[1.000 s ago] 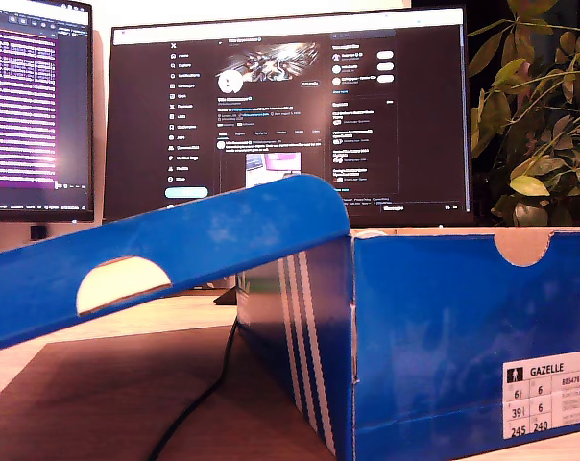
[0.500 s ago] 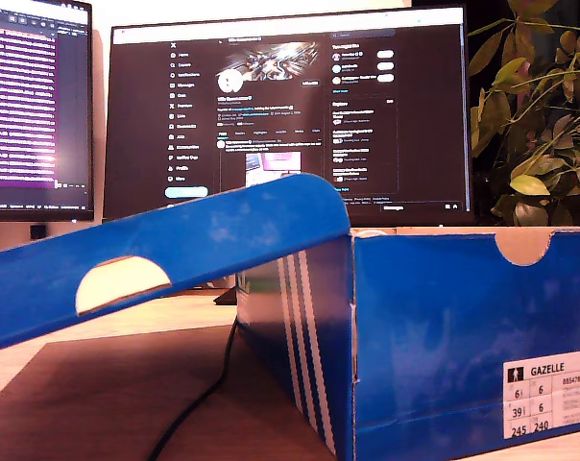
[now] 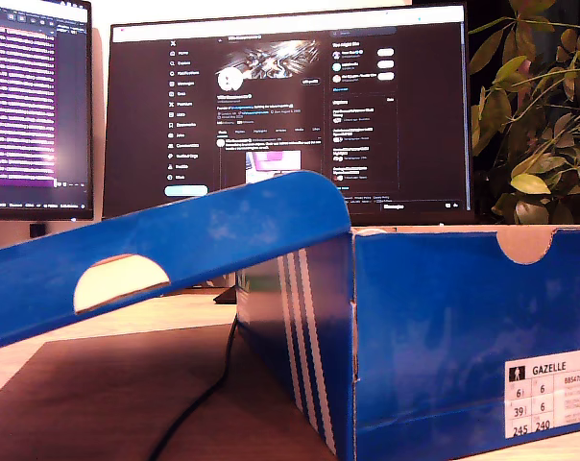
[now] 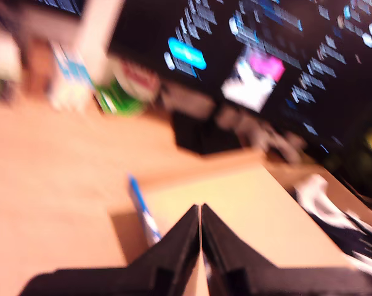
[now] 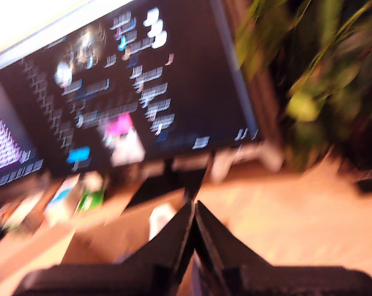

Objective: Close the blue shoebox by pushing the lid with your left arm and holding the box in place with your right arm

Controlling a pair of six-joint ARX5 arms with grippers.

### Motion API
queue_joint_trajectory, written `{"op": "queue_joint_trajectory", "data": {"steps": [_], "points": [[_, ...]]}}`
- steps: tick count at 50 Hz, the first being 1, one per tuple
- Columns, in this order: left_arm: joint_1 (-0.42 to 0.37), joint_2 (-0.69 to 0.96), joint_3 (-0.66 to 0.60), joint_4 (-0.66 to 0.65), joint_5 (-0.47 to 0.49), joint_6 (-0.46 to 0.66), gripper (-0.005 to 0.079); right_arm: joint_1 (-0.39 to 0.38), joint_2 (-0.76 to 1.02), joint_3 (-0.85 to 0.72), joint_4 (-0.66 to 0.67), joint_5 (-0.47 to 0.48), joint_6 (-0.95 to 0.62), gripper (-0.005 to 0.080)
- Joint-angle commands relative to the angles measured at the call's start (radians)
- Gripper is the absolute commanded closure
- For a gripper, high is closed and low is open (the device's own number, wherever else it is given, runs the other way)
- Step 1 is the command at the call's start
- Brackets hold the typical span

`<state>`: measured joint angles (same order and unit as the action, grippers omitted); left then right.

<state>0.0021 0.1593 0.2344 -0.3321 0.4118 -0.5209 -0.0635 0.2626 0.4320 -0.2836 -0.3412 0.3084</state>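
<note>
Both wrist views are blurred and no arm shows in the exterior view; the lid (image 3: 165, 254) slants up from that view's left, partly raised over the blue shoebox (image 3: 463, 336); my first gripper (image 4: 200, 213) and my second gripper (image 5: 194, 209) hang above the desk (image 4: 50, 179), fingers pressed together, holding nothing.

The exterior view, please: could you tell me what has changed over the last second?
Very little. The lid has stayed put on the exterior view's left, and the monitor page has not scrolled. The box, plant and cable stay put. No gripper shows in the exterior view.
</note>
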Motion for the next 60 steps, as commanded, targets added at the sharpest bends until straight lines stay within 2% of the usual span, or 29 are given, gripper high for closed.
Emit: {"op": "queue_joint_trajectory", "data": {"steps": [1,16,29,34,48,60], "points": [[-0.002,0.064,0.017,-0.013,0.013,-0.005,0.0761,0.004,0.092,0.015,-0.007,-0.021,-0.008,0.0764],[0.0,0.348,0.06,-0.023,0.055,0.051,0.0761,0.005,0.463,0.134,0.003,-0.077,-0.204,0.0764],[0.0,0.602,0.06,-0.023,0.134,0.057,0.0761,0.008,0.686,0.148,0.063,-0.148,-0.261,0.0764],[0.0,0.696,0.06,-0.017,0.159,0.063,0.0761,0.032,0.755,0.148,0.061,-0.155,-0.265,0.0764],[-0.002,0.901,0.061,0.099,0.32,0.072,0.0761,0.151,0.896,0.148,0.105,-0.153,-0.282,0.0764],[-0.002,0.92,0.083,0.25,0.481,0.022,0.0761,0.195,0.931,0.148,0.124,-0.146,-0.282,0.0764]]}}
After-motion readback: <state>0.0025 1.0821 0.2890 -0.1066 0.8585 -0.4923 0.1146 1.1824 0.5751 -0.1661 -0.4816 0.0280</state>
